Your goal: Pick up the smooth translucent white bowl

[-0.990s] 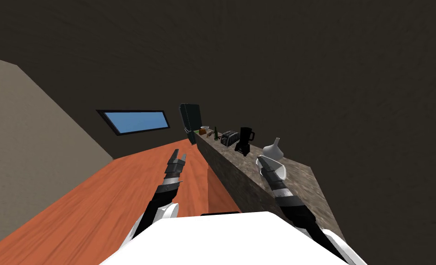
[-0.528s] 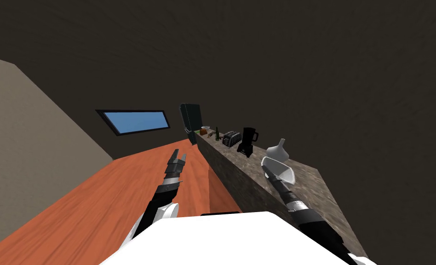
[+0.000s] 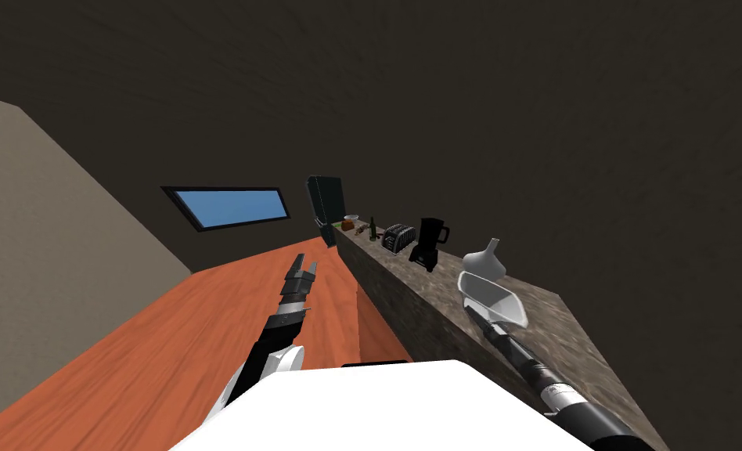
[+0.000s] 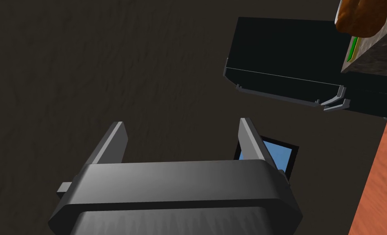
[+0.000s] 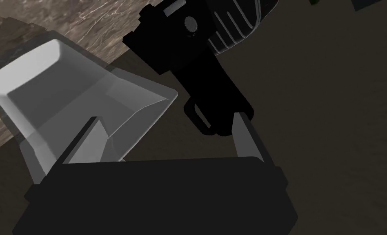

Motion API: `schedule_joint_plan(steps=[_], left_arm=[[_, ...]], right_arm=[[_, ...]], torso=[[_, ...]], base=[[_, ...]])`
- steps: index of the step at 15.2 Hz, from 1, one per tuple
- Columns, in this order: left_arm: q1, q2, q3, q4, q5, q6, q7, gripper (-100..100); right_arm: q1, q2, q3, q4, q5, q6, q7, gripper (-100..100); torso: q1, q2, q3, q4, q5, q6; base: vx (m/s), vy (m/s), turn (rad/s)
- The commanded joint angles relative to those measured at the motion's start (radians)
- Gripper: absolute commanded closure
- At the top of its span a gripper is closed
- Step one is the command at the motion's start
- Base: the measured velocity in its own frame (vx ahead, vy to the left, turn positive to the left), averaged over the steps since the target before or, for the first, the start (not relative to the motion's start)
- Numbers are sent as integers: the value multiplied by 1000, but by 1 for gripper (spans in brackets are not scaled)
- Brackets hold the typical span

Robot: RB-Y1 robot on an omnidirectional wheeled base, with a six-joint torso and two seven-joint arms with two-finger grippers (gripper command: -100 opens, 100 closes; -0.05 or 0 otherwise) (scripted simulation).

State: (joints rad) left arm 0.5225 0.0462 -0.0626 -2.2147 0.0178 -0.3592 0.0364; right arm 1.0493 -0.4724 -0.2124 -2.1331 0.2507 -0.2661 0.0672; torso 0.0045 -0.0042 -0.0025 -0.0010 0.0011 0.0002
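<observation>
The translucent white bowl (image 3: 496,300), squarish with sloping walls, rests on the mottled grey-brown counter (image 3: 408,286) near its front edge. In the right wrist view the bowl (image 5: 45,81) lies close in front of my right gripper (image 5: 166,134). That gripper is open. One of its fingers (image 5: 88,138) shows through the bowl's near wall, and the other stands outside the bowl, past its corner. My left gripper (image 3: 303,270) hangs over the orange-brown floor, away from the counter; its fingers (image 4: 115,138) are open with nothing between them.
Behind the bowl on the counter stand a white flask (image 3: 487,258), a black jug appliance (image 3: 430,243), a toaster (image 3: 398,237) and a dark bottle (image 3: 372,228). A dark fridge (image 3: 324,205) ends the counter. The orange-brown floor (image 3: 205,329) lies to the left.
The whole head view has shifted, with the counter things sliding right: my own move. My right arm reaches farther out and stays at the bowl. The left arm holds its pose.
</observation>
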Motion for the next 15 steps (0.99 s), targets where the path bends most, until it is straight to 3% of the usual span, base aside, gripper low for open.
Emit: schedule_joint_plan(steps=[1,2,4,7,9,10,12,13,14,15], left_arm=[[0,0,0,0,0,0,0,0],[0,0,0,0,0,0,0,0],[0,0,0,0,0,0,0,0],[0,0,0,0,0,0,0,0],[0,0,0,0,0,0,0,0],[0,0,0,0,0,0,0,0],[0,0,0,0,0,0,0,0],[0,0,0,0,0,0,0,0],[0,0,0,0,0,0,0,0],[0,0,0,0,0,0,0,0]], right_arm=[[43,-29,-22,11,13,14,9,-100],[75,-63,-50,29,34,24,24,-100],[94,-63,-50,29,34,24,24,-100],[173,-130,-106,65,77,44,54,-100],[198,-131,-106,65,77,44,54,-100],[223,-165,-133,83,98,54,70,-100],[250,-165,-133,83,98,54,70,-100],[282,-198,-161,101,120,63,85,-100],[301,-198,-161,101,120,63,85,-100],[303,-198,-161,101,120,63,85,-100]], torso=[[0,0,0,0,0,0],[0,0,0,0,0,0],[0,-1,-1,0,0,0],[0,0,0,0,0,0],[0,-1,-1,0,0,0],[-1,-1,-1,0,0,0],[-1,-1,-1,0,0,0],[-1,-1,0,0,0,0],[-1,-1,0,0,0,0],[0,-1,0,0,0,0]], base=[[59,60,5],[78,67,6],[73,58,4],[64,58,8],[77,53,5],[76,50,15],[65,44,4],[63,58,13],[68,66,11],[49,42,2]])
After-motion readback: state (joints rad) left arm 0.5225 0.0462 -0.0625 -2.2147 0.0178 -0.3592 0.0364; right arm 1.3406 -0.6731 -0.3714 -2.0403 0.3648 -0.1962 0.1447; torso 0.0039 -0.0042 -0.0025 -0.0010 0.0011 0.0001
